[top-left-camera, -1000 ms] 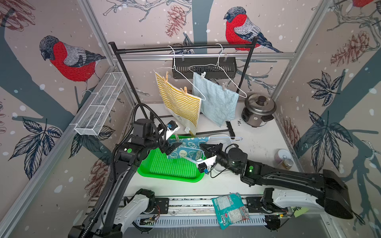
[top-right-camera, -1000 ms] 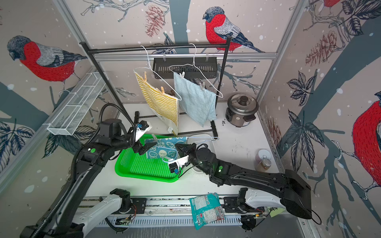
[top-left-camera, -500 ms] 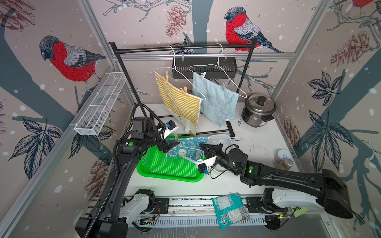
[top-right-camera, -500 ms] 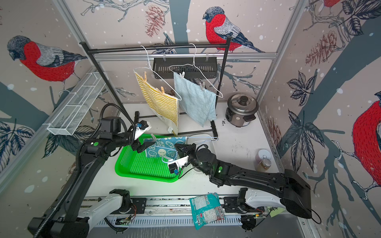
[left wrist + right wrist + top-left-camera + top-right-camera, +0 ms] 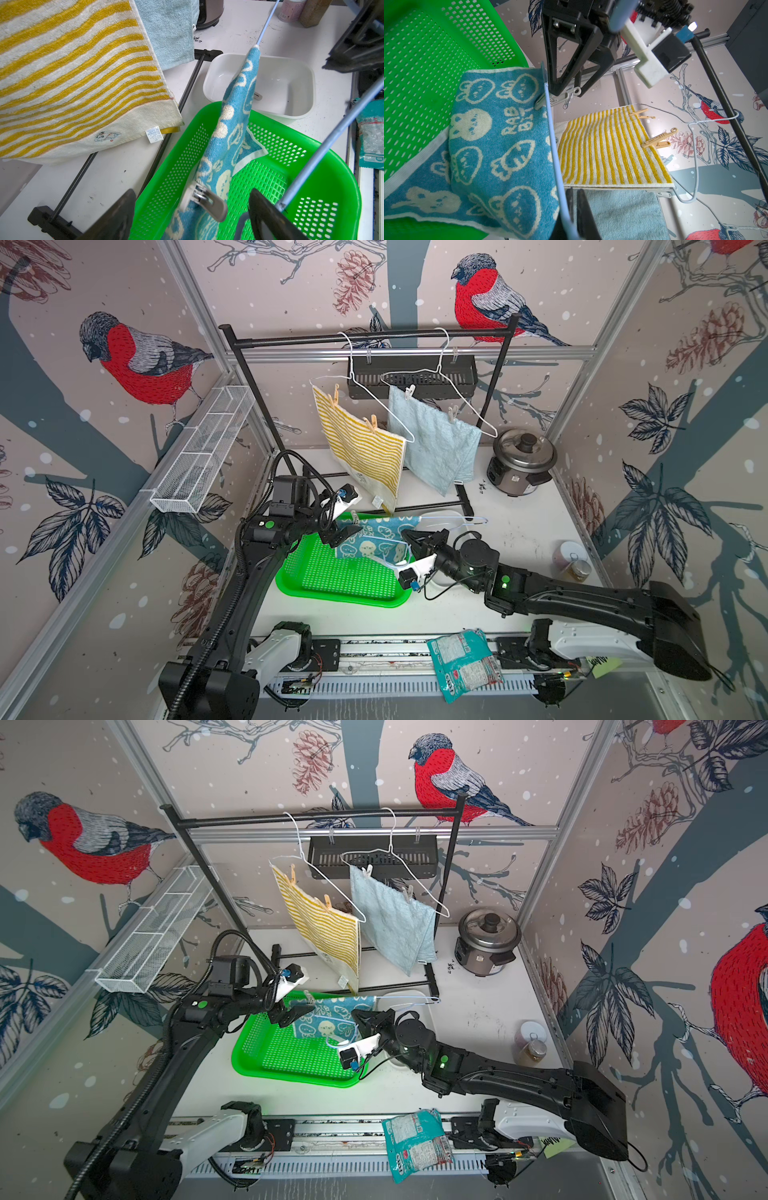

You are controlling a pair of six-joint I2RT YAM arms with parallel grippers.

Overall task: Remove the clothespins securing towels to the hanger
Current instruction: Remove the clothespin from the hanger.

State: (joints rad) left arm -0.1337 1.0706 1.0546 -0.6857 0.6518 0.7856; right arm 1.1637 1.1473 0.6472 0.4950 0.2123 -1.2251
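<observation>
grey clothespin (image 5: 204, 200) sits between spread left fingers (image 5: 268, 217); right fingers (image 5: 584, 211) clench blue hanger (image 5: 553, 145).

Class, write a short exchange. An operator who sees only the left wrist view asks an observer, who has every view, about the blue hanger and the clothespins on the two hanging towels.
Operator: What holds the blue hanger up at its far end?
Observer: The right tool does. It is shut on the wire of the blue hanger.
Operator: How is the striped towel fastened?
Observer: Two tan clothespins clip the top edge of the striped towel.
Operator: And the light-blue towel?
Observer: Two pale clothespins clip the top edge of the light-blue towel.
</observation>
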